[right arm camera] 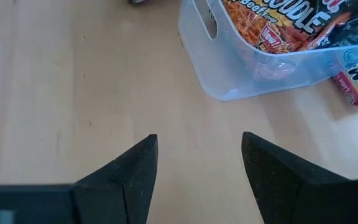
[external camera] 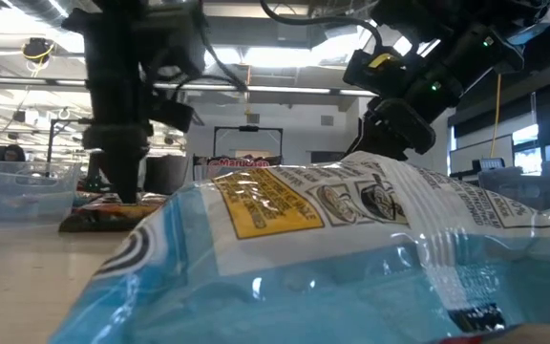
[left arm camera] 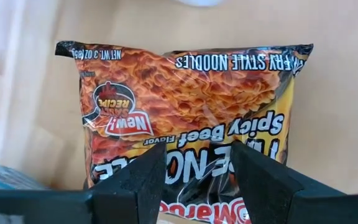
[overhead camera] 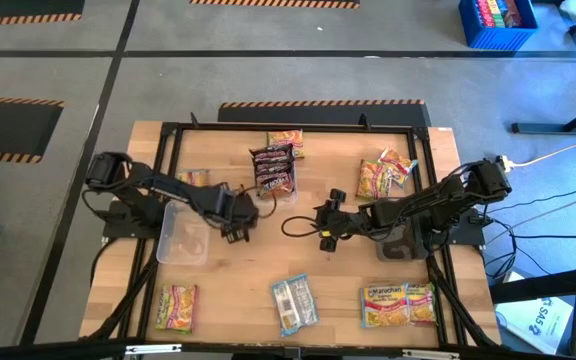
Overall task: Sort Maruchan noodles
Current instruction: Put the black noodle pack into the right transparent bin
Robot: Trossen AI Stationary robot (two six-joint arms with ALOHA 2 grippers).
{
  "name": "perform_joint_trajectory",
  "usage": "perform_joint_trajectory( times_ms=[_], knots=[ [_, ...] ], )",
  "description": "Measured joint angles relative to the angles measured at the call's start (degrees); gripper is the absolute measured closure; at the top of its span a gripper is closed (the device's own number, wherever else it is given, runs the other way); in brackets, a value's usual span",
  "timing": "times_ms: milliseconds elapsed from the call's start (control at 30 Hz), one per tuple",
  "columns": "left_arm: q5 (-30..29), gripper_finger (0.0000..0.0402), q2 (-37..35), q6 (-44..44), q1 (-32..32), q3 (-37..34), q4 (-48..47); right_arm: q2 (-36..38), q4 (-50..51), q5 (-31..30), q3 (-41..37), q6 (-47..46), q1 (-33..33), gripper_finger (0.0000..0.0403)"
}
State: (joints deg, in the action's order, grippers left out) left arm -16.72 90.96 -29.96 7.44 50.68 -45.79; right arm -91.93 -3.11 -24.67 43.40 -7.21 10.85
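A dark maroon Maruchan noodles packet [left arm camera: 191, 93] is held just over the wooden table near its middle; it also shows low in the low view [external camera: 113, 215]. My left gripper [left arm camera: 197, 155] grips it, pointing steeply down, the packet between its fingers. My right gripper [right arm camera: 197, 140] waits open over bare wood right of centre [overhead camera: 324, 228]. More maroon packets [right arm camera: 272, 25] lie in a clear bin [overhead camera: 273, 170] at the far middle.
An empty clear bin [overhead camera: 183, 235] stands left of my left gripper. Loose packets lie about: yellow-pink [overhead camera: 286, 140], orange-yellow [overhead camera: 383, 175], light blue [overhead camera: 293, 300], near-left [overhead camera: 175, 305] and near-right [overhead camera: 398, 303]. The light blue packet [external camera: 351, 258] fills the low view's foreground.
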Motion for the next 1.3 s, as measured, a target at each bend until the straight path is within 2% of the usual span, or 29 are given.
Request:
perform_joint_trajectory(
  times_ms=[200,333,600,767,867,1000,1067,1233,1300],
  knots=[
    [0.6,0.0221,0.1,-2.9,7.8,-0.1,7.5,0.0,-0.1,4.9,0.0,-5.0,1.9,0.0187],
    [-1.1,0.0221,0.3,-4.4,12.8,-0.2,13.4,0.0,-0.4,4.8,0.0,-6.6,5.8,0.0187],
    [-2.4,0.022,2.8,-1.2,19.7,-0.3,27.0,0.0,-6.3,2.9,0.1,-5.9,10.3,0.0187],
    [-2.0,0.022,0.8,-7.9,21.4,1.0,24.5,0.0,-6.5,3.3,0.1,-6.0,10.6,0.0187],
    [0.8,0.022,-1.2,-11.0,22.2,2.3,21.4,0.0,-7.3,3.3,0.1,-6.0,10.5,0.0187],
    [2.1,0.022,-2.9,-15.0,24.8,2.6,19.6,0.0,-13.3,1.2,0.1,-6.0,10.1,0.0187],
    [0.6,0.022,-2.8,-16.3,26.6,2.6,20.0,0.1,-16.7,1.1,0.1,-6.0,9.9,0.0187],
    [-8.4,0.022,-0.8,-16.6,29.8,0.8,21.5,-3.7,-25.2,1.8,0.0,-7.3,8.1,0.0187],
    [-9.3,0.022,1.0,-16.6,30.0,0.6,21.6,-5.8,-27.2,3.4,0.2,-9.0,7.1,0.0187]
  ],
)
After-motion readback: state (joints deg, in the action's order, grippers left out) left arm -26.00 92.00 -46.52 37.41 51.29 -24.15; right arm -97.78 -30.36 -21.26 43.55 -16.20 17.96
